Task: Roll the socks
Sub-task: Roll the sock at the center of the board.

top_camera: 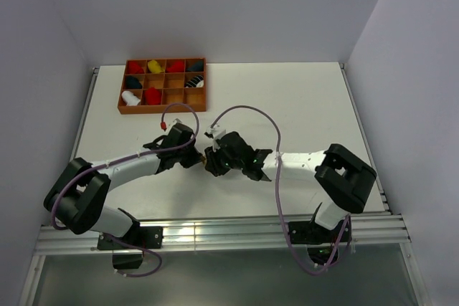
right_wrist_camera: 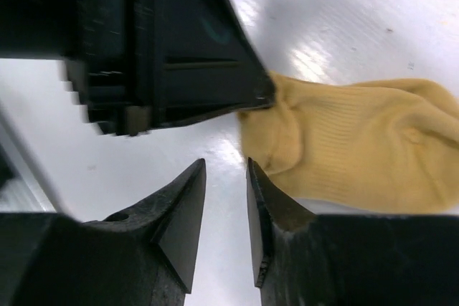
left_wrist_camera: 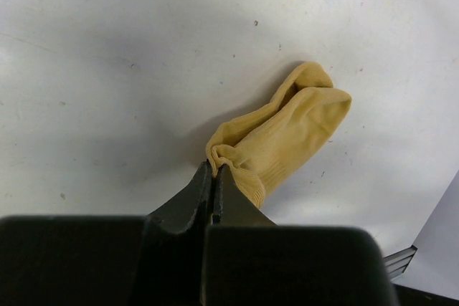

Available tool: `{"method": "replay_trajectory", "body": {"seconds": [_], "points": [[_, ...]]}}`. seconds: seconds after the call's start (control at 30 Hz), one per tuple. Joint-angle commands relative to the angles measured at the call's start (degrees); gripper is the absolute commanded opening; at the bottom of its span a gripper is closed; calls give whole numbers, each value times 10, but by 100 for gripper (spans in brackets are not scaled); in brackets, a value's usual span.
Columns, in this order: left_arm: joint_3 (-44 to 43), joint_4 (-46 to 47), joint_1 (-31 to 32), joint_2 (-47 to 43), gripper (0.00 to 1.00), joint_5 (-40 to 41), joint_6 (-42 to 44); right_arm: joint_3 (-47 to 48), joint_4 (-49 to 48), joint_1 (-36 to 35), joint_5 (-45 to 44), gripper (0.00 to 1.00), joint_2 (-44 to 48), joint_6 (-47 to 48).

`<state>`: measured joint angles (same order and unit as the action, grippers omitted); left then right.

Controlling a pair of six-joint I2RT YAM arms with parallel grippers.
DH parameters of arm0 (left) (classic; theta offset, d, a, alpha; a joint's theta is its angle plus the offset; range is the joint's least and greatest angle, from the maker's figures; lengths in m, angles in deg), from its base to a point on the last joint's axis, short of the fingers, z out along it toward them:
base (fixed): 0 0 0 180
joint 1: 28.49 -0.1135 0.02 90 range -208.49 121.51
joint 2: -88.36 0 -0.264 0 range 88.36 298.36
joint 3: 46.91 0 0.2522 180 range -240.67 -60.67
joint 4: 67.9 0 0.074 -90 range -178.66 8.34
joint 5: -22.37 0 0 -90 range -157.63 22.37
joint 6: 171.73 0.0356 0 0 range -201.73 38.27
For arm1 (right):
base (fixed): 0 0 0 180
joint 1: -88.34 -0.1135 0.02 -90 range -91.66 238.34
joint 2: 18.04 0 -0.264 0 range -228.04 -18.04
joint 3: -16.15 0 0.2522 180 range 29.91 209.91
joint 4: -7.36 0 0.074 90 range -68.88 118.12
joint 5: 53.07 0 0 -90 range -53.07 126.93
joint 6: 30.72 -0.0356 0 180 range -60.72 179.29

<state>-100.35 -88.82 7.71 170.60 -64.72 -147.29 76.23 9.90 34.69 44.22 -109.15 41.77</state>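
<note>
Plainly, both arms had met over the middle of the white surface [top_camera: 287, 98], their wrists nearly nose to nose in the overhead view. The left hand [left_wrist_camera: 213, 168] was clenched, its two black fingertips pressed together on the ribbed cuff edge of the tan-yellow sock [left_wrist_camera: 287, 134]. The cuff was bunched into a small fold right at those tips. From there the sock ran away from the left hand, lying flat on the surface, with its toe end slightly curled and casting a soft shadow beside it.

Seen from the right wrist, the right hand [right_wrist_camera: 226, 166] stood released. Its fingers had a narrow gap between them, with bare surface showing through and no fabric inside. The tan-yellow sock [right_wrist_camera: 358, 148] lay just beside one finger of that hand, partly hidden behind it, and whether the finger touched the cloth could not be told. The tip of the left hand [right_wrist_camera: 262, 98] came in from above in that view and met the sock's cuff corner.

Well apart, at the far left of the surface, sat the wooden tray [top_camera: 165, 110]. Several of its compartments held small fabric bundles [top_camera: 152, 96] in red, white, yellow and dark colours.
</note>
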Motion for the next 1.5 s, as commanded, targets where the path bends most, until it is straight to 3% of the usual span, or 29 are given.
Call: {"method": "replay_trajectory", "body": {"seconds": [0.0,0.47,0.9,1.0,1.07,1.1,1.17,1.3,1.33,1.47], "points": [[-20,-15,4,-1,0,7,7,-8,-43,-25,-123,38,-12,47],[-18,-14,4,3,0,8,2,20,-42,-91,-213,41,-44,99],[3,14,4,6,0,-13,-26,67,-20,-96,-258,44,-139,104],[9,17,4,5,0,-14,-33,73,-12,-96,-271,35,-151,100],[13,19,4,2,0,-13,-38,75,-2,-95,-274,24,-154,100],[16,20,4,0,0,-13,-40,75,1,-92,-273,13,-155,97],[20,24,4,-8,0,-10,-44,69,7,-86,-251,0,-147,93],[25,24,4,-33,8,13,-48,53,15,-53,-163,0,-118,73],[27,24,4,-39,16,17,-49,50,19,-32,-139,0,-114,68],[40,28,1,-68,32,32,-56,37,19,38,52,0,-98,40]]}}
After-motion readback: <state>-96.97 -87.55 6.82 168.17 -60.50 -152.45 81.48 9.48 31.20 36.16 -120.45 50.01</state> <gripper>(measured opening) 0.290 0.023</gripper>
